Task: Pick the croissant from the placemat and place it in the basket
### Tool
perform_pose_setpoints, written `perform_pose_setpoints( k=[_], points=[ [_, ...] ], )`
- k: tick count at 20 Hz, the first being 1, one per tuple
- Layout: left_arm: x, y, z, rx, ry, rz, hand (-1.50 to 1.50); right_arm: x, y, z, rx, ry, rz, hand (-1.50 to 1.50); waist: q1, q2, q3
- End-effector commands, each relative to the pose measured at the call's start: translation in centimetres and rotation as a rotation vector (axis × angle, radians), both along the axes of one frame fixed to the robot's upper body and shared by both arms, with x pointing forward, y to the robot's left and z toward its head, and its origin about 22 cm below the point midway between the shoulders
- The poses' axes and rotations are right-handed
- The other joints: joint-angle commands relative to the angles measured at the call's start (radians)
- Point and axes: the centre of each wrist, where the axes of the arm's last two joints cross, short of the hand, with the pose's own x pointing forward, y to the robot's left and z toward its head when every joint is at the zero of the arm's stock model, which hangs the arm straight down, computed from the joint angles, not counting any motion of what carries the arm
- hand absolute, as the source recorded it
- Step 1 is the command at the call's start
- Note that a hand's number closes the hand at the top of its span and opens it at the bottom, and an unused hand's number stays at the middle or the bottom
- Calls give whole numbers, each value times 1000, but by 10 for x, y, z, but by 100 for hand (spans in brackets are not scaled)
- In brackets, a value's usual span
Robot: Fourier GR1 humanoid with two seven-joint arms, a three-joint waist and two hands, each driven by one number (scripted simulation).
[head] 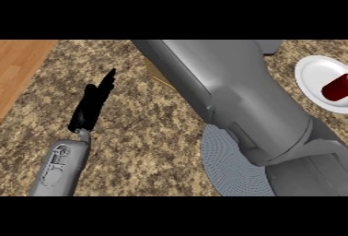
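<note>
Right arm stretched over the bench, croissant out of sight and basket partly showing

Nearest, the grey round placemat (228, 168) peeks out bare beside the big right forearm (245, 101), whose robot hand is hidden past the top edge, so its fingers cannot be judged. The left robot hand (92, 103) is held over the speckled bench (149, 133), fingers straight and together. Farther right a white plate (314, 76) carries a dark red object (336, 87). With no croissant showing, the carry is probably under way; placing is unconfirmed
</note>
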Motion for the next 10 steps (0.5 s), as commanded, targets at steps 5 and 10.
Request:
perform_pose_setpoints(
  k=[5,10],
  points=[
    [-9,19,-5,-1,-1,56,0,18,-8,-8,-54,167,-238,150,-50,-5,5],
    [-22,31,-17,-10,5,71,0,20,-10,-8,-53,183,-184,150,-67,-7,6]
  ],
)
